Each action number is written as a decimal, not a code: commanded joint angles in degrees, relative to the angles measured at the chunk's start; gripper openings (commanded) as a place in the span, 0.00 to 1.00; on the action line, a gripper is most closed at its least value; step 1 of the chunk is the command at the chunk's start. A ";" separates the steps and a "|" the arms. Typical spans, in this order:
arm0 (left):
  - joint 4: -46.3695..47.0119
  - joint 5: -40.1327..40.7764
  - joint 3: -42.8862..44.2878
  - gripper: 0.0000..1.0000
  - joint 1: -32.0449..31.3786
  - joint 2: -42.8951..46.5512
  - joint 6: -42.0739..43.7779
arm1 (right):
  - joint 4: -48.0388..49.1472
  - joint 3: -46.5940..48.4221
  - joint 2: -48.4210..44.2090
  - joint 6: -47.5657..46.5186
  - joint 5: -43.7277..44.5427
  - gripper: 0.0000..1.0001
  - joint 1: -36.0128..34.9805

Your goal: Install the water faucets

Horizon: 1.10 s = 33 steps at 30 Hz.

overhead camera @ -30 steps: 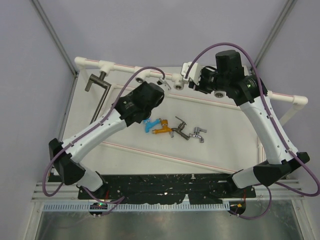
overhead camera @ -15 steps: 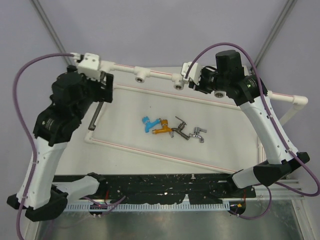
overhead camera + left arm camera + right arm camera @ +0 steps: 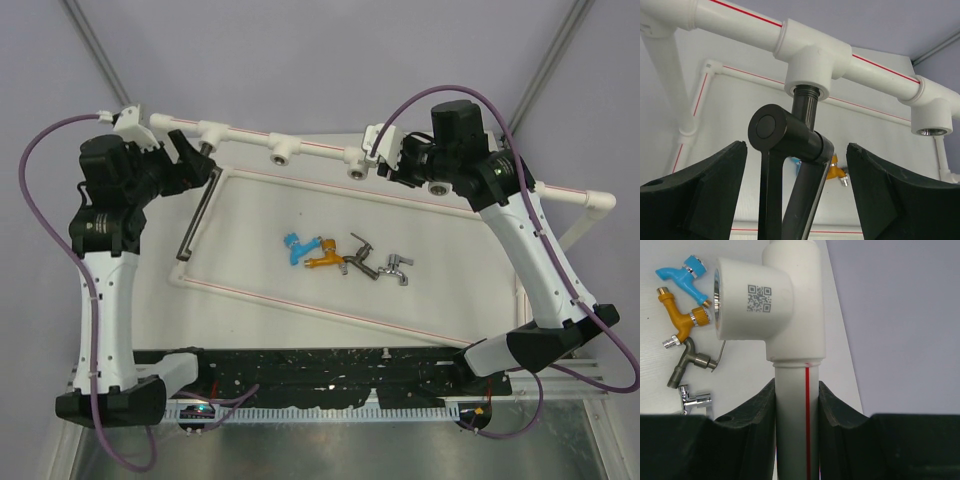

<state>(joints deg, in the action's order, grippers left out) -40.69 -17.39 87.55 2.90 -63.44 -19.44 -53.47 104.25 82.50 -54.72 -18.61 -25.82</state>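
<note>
The white pipe frame (image 3: 245,135) stands on the table (image 3: 450,260), with its raised top rail carrying a row of round sockets. The socket (image 3: 807,75) at the far left holds one thing: the threaded stem of the large dark-grey tap (image 3: 198,210), which goes up into its mouth. The tap's long straight arm hangs from there towards the near side. Further right along the rail, two sockets (image 3: 283,152) show metal-lined mouths, and a third is partly seen under the right arm.

There are five taps in all. One sits in the socket and four lie loose in a short row on the table, inside the frame and near its middle. From left to right they are one blue tap (image 3: 297,247), one orange tap (image 3: 322,258), one dark metal tap (image 3: 358,258) and one chrome tap (image 3: 397,268). The blue and orange taps touch or nearly touch, and the dark one lies just beside the orange.

The left pincer (image 3: 796,146) is at the far left by the rail. Its fingers (image 3: 715,180) are spread wide on either side of the large tap's body and touch nothing. The right pincer (image 3: 797,390) is pressed together on the top rail of the pipe frame, just beside a socket piece that bears a printed square code (image 3: 760,297).
</note>
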 commanded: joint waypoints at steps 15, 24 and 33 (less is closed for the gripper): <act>3.33 16.83 -2.37 0.21 -18.08 0.42 21.87 | 0.65 -1.24 2.40 2.07 -7.67 0.05 -1.33; 13.41 58.03 -13.44 0.21 -42.86 -5.64 58.25 | 0.56 -0.71 2.67 2.16 -7.67 0.05 -1.33; 22.58 69.16 -20.40 0.56 -51.23 -12.15 64.88 | 0.47 -0.71 3.02 2.25 -7.76 0.05 -1.42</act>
<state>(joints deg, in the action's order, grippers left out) -20.25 56.27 69.10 -44.47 -70.61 41.52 -52.95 104.40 82.98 -54.70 -18.33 -25.47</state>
